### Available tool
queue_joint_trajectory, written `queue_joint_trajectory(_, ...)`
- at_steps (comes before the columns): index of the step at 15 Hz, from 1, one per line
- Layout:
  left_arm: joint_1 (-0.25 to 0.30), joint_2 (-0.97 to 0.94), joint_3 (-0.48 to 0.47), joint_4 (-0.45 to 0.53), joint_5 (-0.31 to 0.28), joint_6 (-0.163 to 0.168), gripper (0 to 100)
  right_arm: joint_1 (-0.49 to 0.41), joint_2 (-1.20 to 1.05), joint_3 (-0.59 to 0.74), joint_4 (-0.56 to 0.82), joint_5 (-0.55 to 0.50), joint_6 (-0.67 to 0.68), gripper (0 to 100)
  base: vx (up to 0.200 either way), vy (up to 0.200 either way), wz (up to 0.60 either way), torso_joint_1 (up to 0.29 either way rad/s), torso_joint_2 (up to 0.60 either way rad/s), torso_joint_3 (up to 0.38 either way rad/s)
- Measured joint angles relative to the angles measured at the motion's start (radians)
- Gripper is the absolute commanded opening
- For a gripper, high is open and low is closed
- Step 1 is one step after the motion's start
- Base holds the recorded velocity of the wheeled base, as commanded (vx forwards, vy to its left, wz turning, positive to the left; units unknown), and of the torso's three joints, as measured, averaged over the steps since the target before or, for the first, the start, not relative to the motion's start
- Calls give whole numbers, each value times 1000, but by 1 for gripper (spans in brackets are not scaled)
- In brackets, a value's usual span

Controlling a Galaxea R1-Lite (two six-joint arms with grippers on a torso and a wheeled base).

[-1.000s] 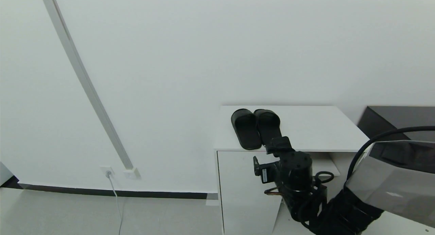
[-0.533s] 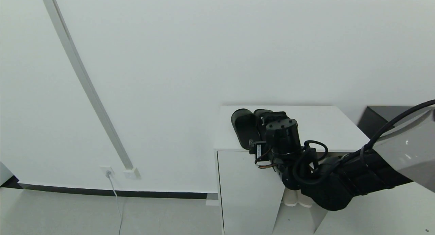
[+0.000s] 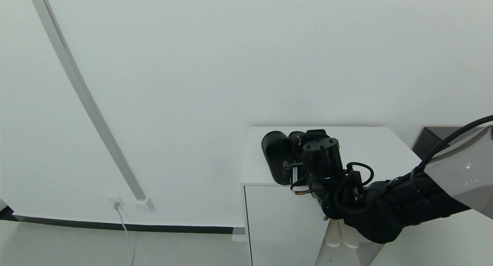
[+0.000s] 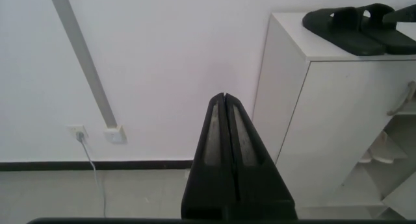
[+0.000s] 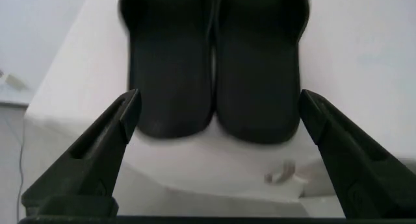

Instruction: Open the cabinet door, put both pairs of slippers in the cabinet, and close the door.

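A pair of black slippers [image 3: 276, 161] [image 5: 214, 68] lies side by side on top of the white cabinet [image 3: 366, 150], toes toward the wall. My right gripper [image 5: 219, 97] hovers just above their heels, open, one finger outside each slipper and touching neither. In the head view the right wrist [image 3: 321, 156] covers the right-hand slipper. My left gripper [image 4: 224, 102] is shut and empty, held low in front of the wall, left of the cabinet [image 4: 325, 133]. The cabinet's right side stands open, with a white pair [image 3: 341, 237] on a shelf inside.
The cabinet's left door panel [image 3: 281, 223] is closed. A dark box [image 3: 429, 137] stands to the right of the cabinet. On the wall to the left run a slanted cable duct [image 3: 88, 104] and a socket with a cord [image 3: 114, 202]. Bare floor lies left of the cabinet.
My right arm rose from in front of the cabinet's opening to above the black slippers on top. The head camera also shifted slightly, so the whole scene sits lower.
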Motion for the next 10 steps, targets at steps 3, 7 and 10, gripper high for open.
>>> queue_joint_trajectory(3, 0, 0, 0, 0, 0, -1, 0, 0, 18, 21, -37, 36, 15, 100, 67, 0, 0, 1, 1, 1)
queue_joint_trajectory(7, 0, 0, 2, 0, 1, -1, 0, -8, 78, 23, -130, 58, 6, 100, 0, 0, 0, 0, 0, 0)
queue_joint_trajectory(10, 0, 0, 2, 0, 1, -1, 0, -44, 130, -38, -134, 67, -14, 100, 0, 0, 0, 0, 0, 0)
